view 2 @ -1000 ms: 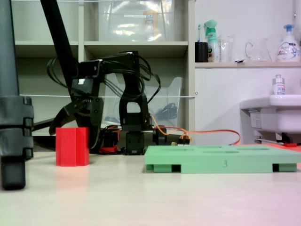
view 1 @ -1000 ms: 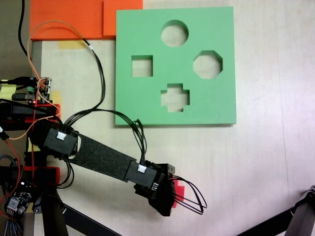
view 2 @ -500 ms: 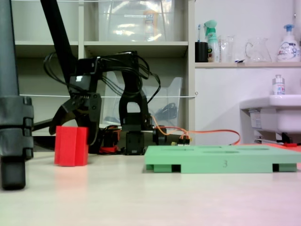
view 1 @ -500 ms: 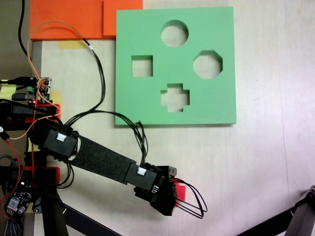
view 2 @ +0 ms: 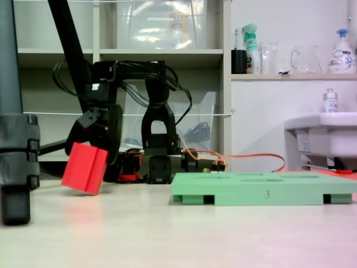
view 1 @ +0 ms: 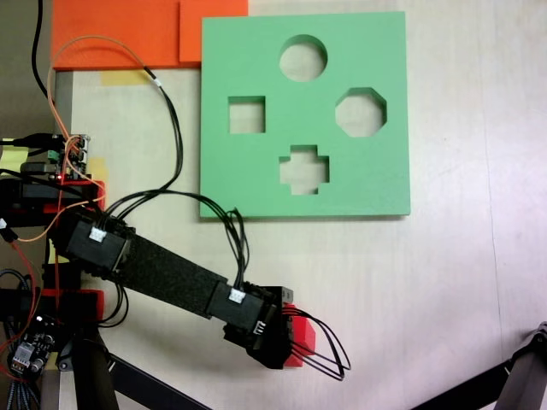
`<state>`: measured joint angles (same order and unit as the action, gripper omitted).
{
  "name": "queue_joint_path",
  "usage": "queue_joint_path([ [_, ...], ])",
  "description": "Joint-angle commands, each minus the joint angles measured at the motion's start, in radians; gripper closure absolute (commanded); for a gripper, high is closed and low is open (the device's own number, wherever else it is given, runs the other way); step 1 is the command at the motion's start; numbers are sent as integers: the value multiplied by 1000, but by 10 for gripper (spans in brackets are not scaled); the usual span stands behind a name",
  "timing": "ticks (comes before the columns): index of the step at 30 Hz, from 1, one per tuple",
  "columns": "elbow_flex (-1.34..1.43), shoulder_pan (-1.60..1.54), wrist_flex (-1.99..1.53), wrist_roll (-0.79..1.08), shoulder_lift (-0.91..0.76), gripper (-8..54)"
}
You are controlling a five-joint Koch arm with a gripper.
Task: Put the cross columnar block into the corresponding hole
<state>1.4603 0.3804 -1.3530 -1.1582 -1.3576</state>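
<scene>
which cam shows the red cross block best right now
The low side-on fixed view: the red cross block shows nearly whole there, tilted, one lower corner at the table, the gripper right behind it. In the top-down fixed view the arm covers most of it, leaving a red sliver beside the wrist.

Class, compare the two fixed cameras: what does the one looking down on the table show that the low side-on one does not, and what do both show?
The top-down fixed view alone shows the green foam board's four cutouts, including the plus-shaped cutout, and orange sheets at the upper left. The side fixed view alone shows the red block tilted with one bottom edge off the table, plus shelves with bottles and a white sink. Both fixed views show the arm's gripper at the block, well apart from the board; the jaws clamp it.
</scene>
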Motion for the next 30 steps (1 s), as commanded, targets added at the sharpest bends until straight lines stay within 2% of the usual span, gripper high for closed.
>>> queue_joint_path([
  [1,-46,-26,-80,-17,-81,366],
  [8,-92,-195,-124,-187,-210,367],
  [14,-153,-497,-84,-575,-221,366],
  [18,-207,-643,-80,-709,-218,366],
  [24,-210,-810,3,-816,-183,366],
  [30,-199,-879,3,-830,-132,365],
])
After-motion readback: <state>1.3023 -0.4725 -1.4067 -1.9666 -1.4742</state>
